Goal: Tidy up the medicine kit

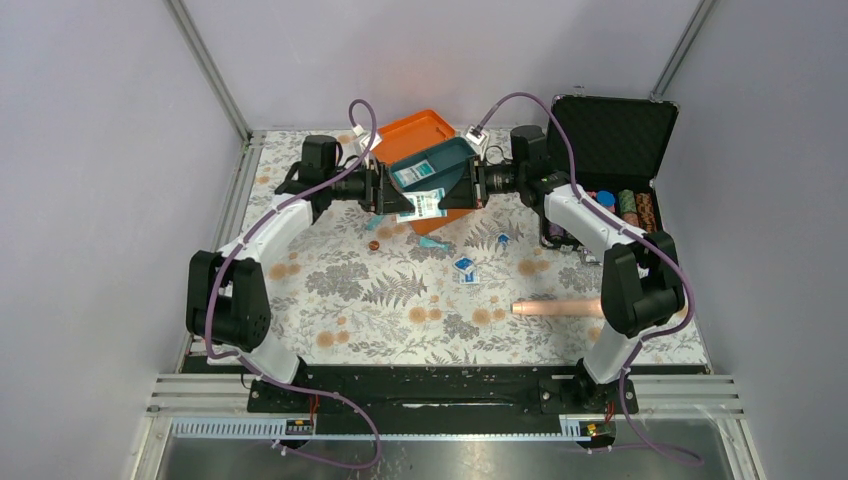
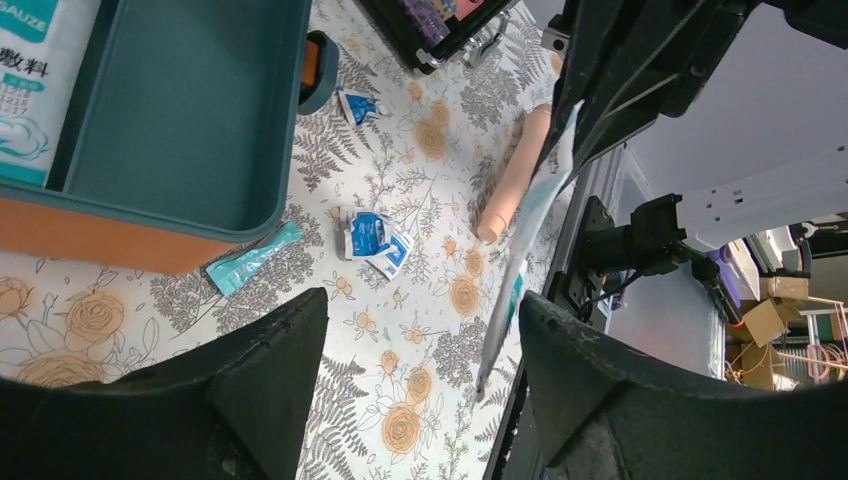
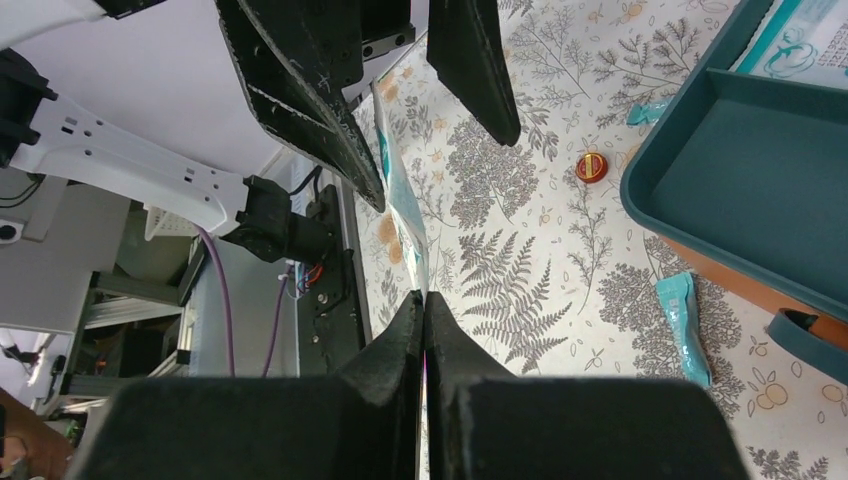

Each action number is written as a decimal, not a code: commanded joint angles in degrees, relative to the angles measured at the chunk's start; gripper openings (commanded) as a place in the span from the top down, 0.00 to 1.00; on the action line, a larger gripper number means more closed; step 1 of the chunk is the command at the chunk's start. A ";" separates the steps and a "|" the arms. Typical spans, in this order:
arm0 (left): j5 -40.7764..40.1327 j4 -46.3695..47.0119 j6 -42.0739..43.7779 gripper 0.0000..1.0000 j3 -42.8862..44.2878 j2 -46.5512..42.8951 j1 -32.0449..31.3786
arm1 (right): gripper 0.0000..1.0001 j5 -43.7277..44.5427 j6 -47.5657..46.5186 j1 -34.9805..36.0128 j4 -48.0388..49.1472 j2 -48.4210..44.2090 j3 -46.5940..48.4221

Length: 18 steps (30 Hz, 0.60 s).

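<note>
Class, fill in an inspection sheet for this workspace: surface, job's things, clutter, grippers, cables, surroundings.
Surface: floral cloth, flat.
Job's things: orange box open, teal tray in it holding a gauze pack; small packets loose on the cloth.
Clutter: open poker chip case; pinkish cylinder; red disc.
Grippers: right gripper shut on a flat packet; left gripper open, jaws either side of it.
Cables: purple cables loop over both arms.
Surroundings: grey walls, metal frame.

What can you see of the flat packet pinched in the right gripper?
The packet is thin and flat, white with teal print, apparently paper or film. It hangs in the air close to the medicine kit, edge-on to both wrist cameras. The right gripper is shut on one edge; the left gripper stands open around the other, contact unclear.
</note>
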 commanded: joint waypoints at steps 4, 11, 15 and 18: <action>5.11 4.31 -0.58 0.47 0.41 -0.36 0.25 | 1.00 -0.66 4.06 -0.25 3.78 -1.88 1.13; 5.68 5.14 -1.58 0.70 -0.43 -1.83 1.32 | 1.00 0.91 4.77 -0.65 3.80 -1.22 0.98; 6.13 6.16 -2.47 0.93 -0.95 -1.88 1.61 | 1.00 2.20 4.80 -0.62 3.60 -1.02 0.66; 5.96 6.68 -3.42 1.00 -0.68 -1.34 1.61 | 0.97 3.41 4.81 -0.68 3.14 -0.85 0.76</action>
